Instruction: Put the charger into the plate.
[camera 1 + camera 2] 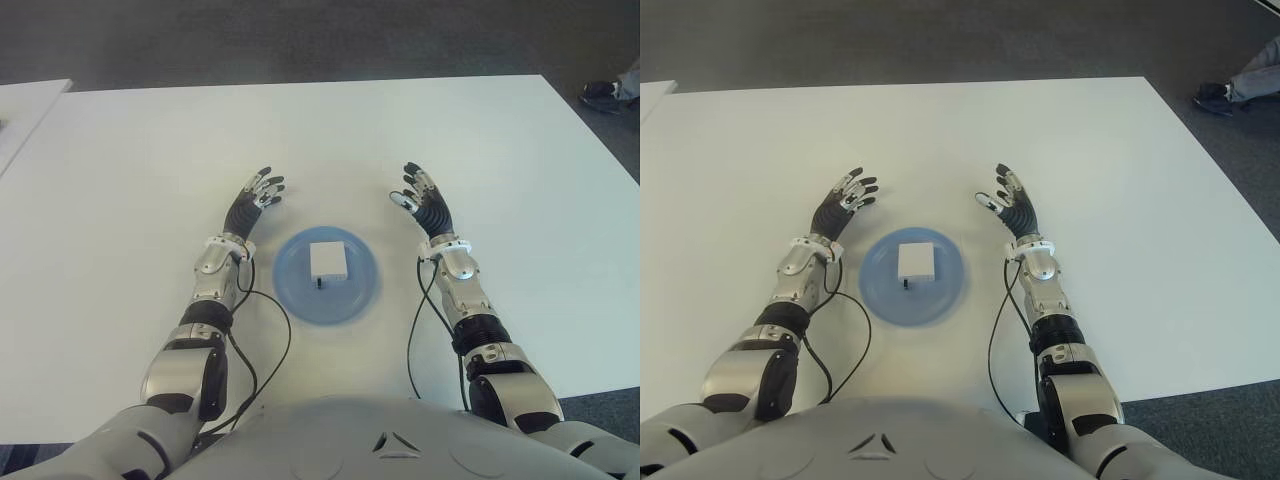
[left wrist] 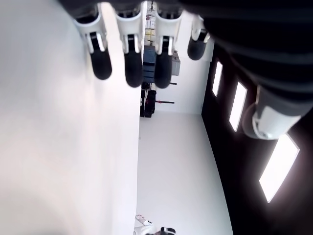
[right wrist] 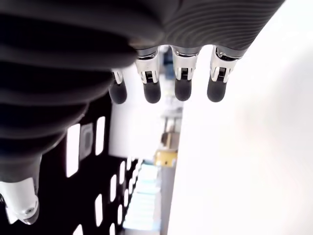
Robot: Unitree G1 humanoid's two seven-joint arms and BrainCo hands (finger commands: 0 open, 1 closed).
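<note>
Charger point(image 1: 329, 260) sits in plate point(image 1: 295, 290) centre — task looks done. Left hand point(image 1: 255, 200) at 10, right hand point(image 1: 424, 200) at 2 — fingers spread, holding nothing.

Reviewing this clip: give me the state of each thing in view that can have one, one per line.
charger: lying in the plate, held by nothing.
plate: flat on the table, between both hands.
left robot hand: open, empty, left of the plate.
right robot hand: open, empty, right of the plate.

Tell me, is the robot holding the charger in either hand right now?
No, the charger lies in the blue plate, while the left hand and right hand are open on either side.
</note>
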